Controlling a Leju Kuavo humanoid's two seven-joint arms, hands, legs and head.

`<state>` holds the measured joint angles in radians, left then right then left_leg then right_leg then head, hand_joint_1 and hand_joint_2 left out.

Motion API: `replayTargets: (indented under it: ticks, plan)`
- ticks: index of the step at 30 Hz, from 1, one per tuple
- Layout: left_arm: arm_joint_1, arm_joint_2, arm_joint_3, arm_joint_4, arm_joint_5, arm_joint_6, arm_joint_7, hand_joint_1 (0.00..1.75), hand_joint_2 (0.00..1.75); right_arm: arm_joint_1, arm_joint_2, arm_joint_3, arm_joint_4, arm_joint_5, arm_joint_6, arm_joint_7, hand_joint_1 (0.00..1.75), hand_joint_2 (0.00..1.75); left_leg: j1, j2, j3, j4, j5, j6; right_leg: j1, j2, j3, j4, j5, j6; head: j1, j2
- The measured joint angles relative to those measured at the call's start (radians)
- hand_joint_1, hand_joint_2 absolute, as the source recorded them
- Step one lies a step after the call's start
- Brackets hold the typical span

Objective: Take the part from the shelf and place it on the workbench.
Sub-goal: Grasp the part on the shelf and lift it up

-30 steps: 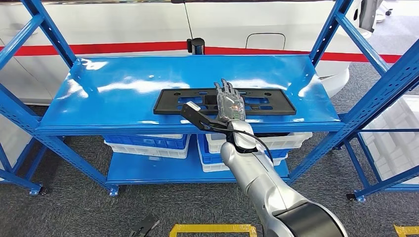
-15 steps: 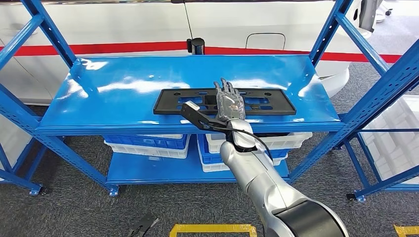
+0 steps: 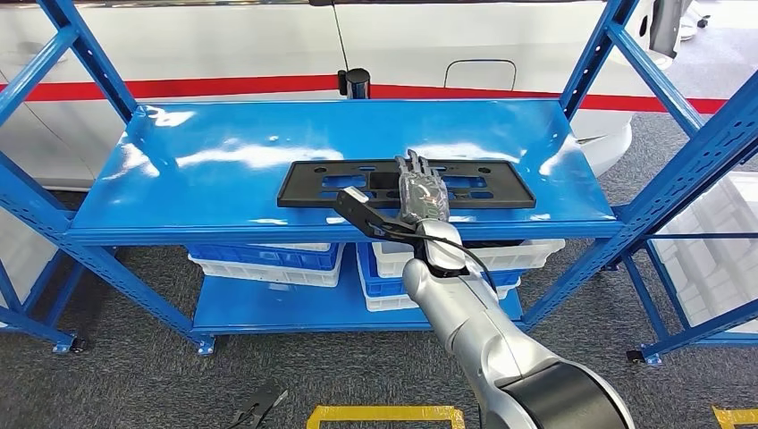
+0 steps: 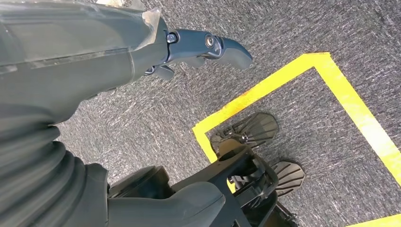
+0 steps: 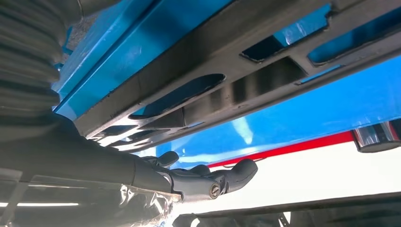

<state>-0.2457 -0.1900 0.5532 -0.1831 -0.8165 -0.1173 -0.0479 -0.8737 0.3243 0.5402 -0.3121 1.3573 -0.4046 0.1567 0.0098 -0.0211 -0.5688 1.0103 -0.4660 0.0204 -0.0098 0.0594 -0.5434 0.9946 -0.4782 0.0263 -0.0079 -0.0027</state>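
I am looking down from the head camera at a blue metal shelf (image 3: pixel 179 192) whose top deck holds the part (image 3: pixel 322 186), a long flat black plastic plate with rectangular cut-outs, lying lengthwise near the front edge, slightly right of centre. My right hand (image 3: pixel 420 189) is stretched out flat over the middle of the plate, fingers extended and pointing toward the far side, palm down. In the right wrist view the thumb and fingers are apart with nothing between them, so the hand is open and has no hold yet; whether the palm actually touches the plate I cannot tell. My left hand (image 4: pixel 189 47) hangs at my side above grey carpet (image 4: pixel 302 28) marked with yellow tape (image 4: pixel 350 101); its fingers look loosely extended and it carries nothing. I judge the task to be at the reaching stage: the part is not yet gripped or lifted. The next move calls for getting fingers around or under the plate's near edge, probably by drawing it toward the shelf front, then closing firmly before lifting, since a thin flat piece offers little to pinch.
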Motion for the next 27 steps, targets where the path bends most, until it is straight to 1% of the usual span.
replayTargets:
  ticks: [4,14,18,22,27]
  plan:
    - [-0.001,0.000,0.002,0.000,0.002,0.003,0.002,0.00,1.75,0.000,0.000,0.000,0.001,0.000,0.007,0.000,1.74,1.75,0.000,0.000,0.000,0.000,0.000,0.000,0.000,0.000,0.000,0.000,0.000,0.000,0.000,0.000]
    - [-0.002,-0.001,0.004,0.000,0.007,0.007,0.002,0.00,1.75,0.001,0.000,-0.004,0.002,-0.021,0.020,0.000,1.75,1.75,0.000,0.000,0.000,0.000,0.000,0.000,0.000,0.000,0.000,0.000,0.000,0.000,0.000,0.000]
    - [-0.001,-0.002,0.014,0.000,0.009,0.016,0.000,0.00,1.75,-0.002,-0.005,-0.030,0.003,-0.068,0.025,-0.007,1.75,1.75,0.000,0.000,0.000,0.000,0.000,0.000,0.000,0.000,0.000,0.000,0.000,0.000,0.000,0.000]
    - [0.021,-0.020,0.021,0.001,0.001,0.066,-0.044,0.00,1.75,-0.003,-0.034,-0.083,0.006,-0.132,-0.001,-0.017,1.75,1.75,0.000,-0.002,0.000,0.000,0.000,0.000,0.000,-0.001,0.001,0.000,0.000,0.000,0.000,0.000]
    - [0.048,-0.040,0.023,0.006,-0.001,0.087,-0.064,0.00,1.75,-0.004,-0.065,-0.121,0.012,-0.144,-0.018,-0.029,1.75,1.75,-0.001,0.000,0.001,0.000,0.000,0.000,0.000,-0.001,0.002,-0.001,0.000,0.000,0.000,0.000]
